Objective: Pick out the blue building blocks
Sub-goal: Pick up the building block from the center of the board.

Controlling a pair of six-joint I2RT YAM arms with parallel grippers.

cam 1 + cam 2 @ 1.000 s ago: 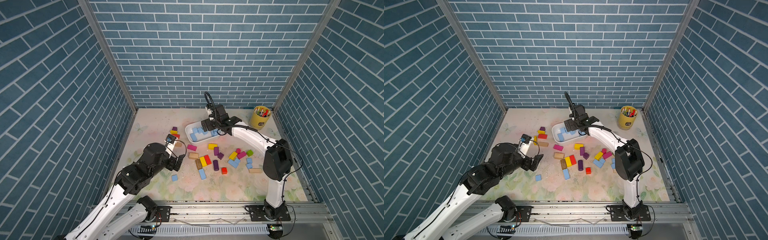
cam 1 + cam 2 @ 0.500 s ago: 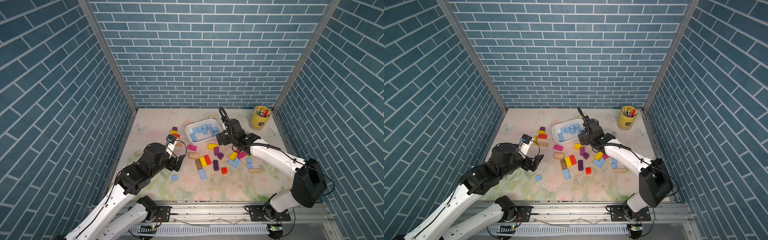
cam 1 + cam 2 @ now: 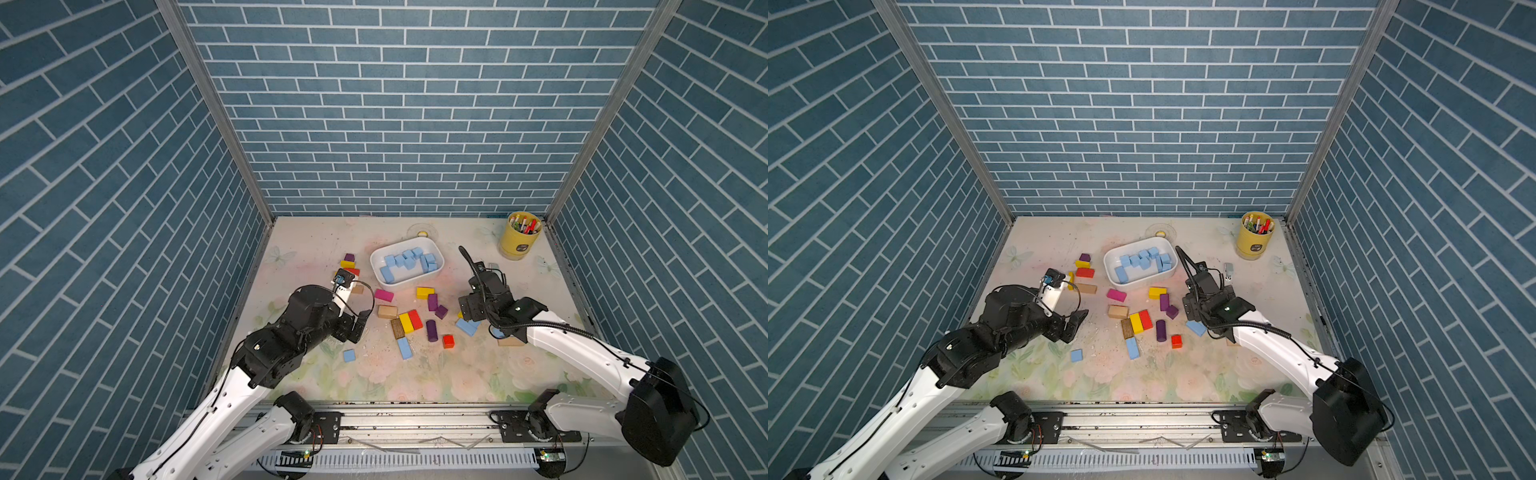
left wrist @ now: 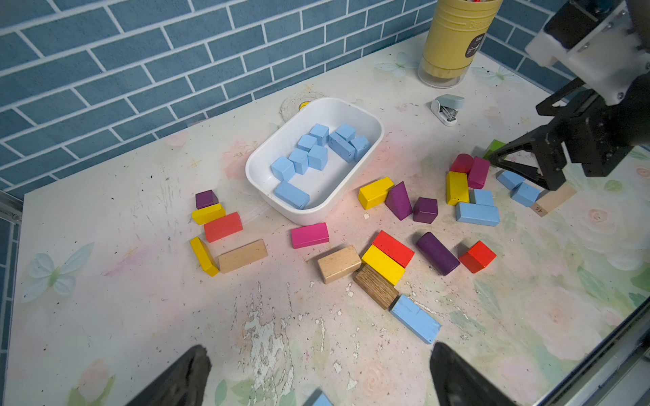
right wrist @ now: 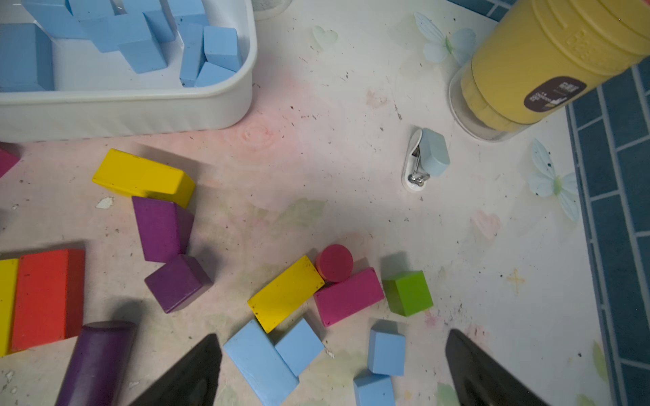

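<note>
Just right of centre frame, a matte sky-blue rectangular brick (image 3: 467, 327) lies slanting upper-left to lower-right, just beside the wide-apart jaws of the right gripper (image 3: 469, 311).

Blue building blocks (image 4: 477, 213) look matt, painted; the white tray (image 4: 309, 215) is smooth, glossy plastic; the worktop (image 4: 140, 309) is scuffed — its print flaking.

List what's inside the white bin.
Only blue building blocks, about nine, cubes and longer bricks, lie loosely piled in the white bin. The floor beneath them is only partly covered.
</note>
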